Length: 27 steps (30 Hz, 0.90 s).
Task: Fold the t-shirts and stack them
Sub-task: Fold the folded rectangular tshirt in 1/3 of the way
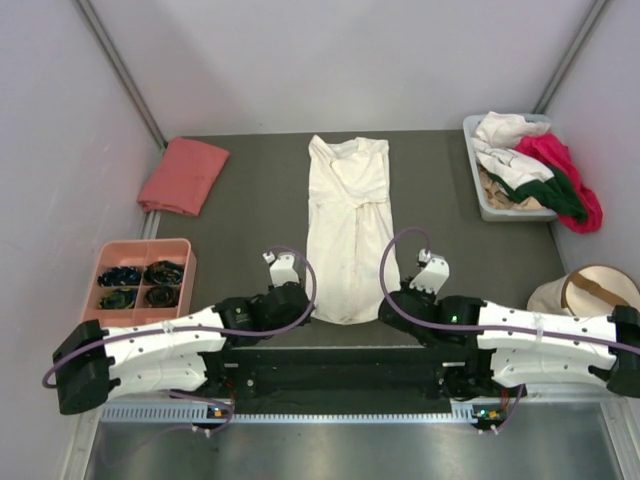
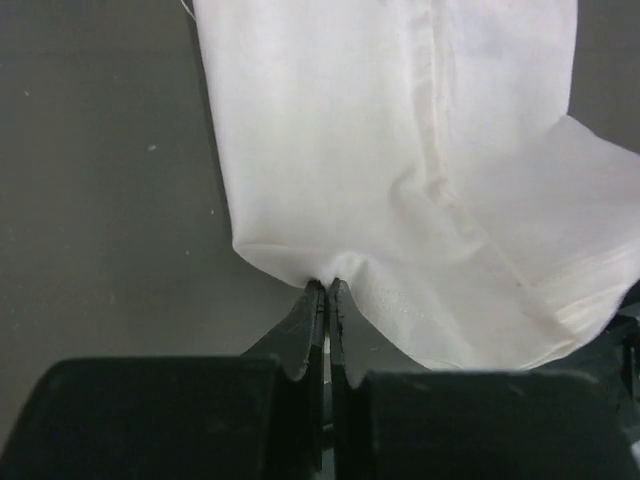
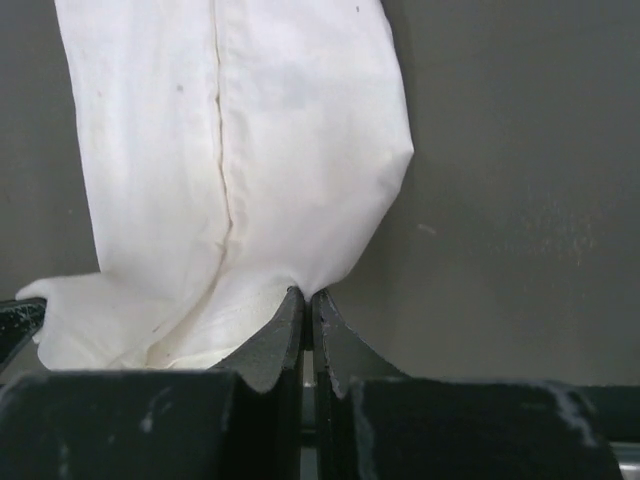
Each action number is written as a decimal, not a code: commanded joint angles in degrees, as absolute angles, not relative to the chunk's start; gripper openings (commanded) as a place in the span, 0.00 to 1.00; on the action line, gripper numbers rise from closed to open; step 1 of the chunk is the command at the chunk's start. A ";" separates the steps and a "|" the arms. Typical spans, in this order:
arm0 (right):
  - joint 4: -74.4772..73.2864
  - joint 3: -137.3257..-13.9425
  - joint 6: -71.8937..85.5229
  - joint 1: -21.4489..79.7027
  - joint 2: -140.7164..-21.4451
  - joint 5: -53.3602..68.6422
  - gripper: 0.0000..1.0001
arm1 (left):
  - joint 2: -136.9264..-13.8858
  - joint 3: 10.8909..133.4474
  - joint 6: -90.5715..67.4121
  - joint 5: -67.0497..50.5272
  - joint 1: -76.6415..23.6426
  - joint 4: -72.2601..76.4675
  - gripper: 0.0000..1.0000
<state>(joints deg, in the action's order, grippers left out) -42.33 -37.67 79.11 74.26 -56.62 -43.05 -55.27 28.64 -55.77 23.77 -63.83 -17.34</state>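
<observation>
A long cream-white t-shirt [image 1: 348, 220] lies lengthwise down the middle of the dark table, its sides folded in. My left gripper [image 1: 307, 307] is shut on the near left corner of its hem, and the left wrist view shows the cloth [image 2: 400, 150] pinched at the tips of that gripper [image 2: 327, 285]. My right gripper [image 1: 386, 307] is shut on the near right corner, and in the right wrist view the fabric [image 3: 250, 130] bunches at the tips of that gripper [image 3: 307, 293]. A folded salmon-pink t-shirt [image 1: 183, 175] rests at the back left.
A grey bin [image 1: 490, 207] at the back right holds crumpled white [image 1: 505, 130], magenta [image 1: 555, 155] and dark green [image 1: 562, 197] shirts. A pink compartment tray [image 1: 145, 243] with dark items sits at the left. A round beige pouch [image 1: 595, 290] stands at the right edge.
</observation>
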 commanded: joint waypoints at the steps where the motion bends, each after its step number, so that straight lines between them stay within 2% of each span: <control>1: -38.24 -41.74 68.39 69.88 -55.90 -46.41 0.00 | -59.14 33.31 -50.90 29.17 -63.81 -11.88 0.00; 5: -32.45 -42.45 59.88 62.96 -56.77 -44.05 0.00 | -61.87 36.99 -46.16 31.20 -61.44 -9.15 0.00; 10: -24.27 -43.50 52.30 56.79 -60.11 -39.56 0.00 | -66.17 41.83 -40.79 28.84 -53.80 -4.32 0.00; 21: -8.54 -50.52 39.64 45.45 -75.65 -30.59 0.00 | -79.36 50.97 -32.61 21.28 -41.41 4.39 0.00; 27: -4.57 -56.59 36.04 38.77 -82.96 -25.23 0.00 | -86.91 56.41 -30.94 18.64 -38.77 6.68 0.00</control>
<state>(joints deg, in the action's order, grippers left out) -11.29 -50.68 40.23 42.83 -79.50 -29.82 -84.23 51.42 -33.58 21.12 -40.21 0.84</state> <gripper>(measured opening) 0.013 0.022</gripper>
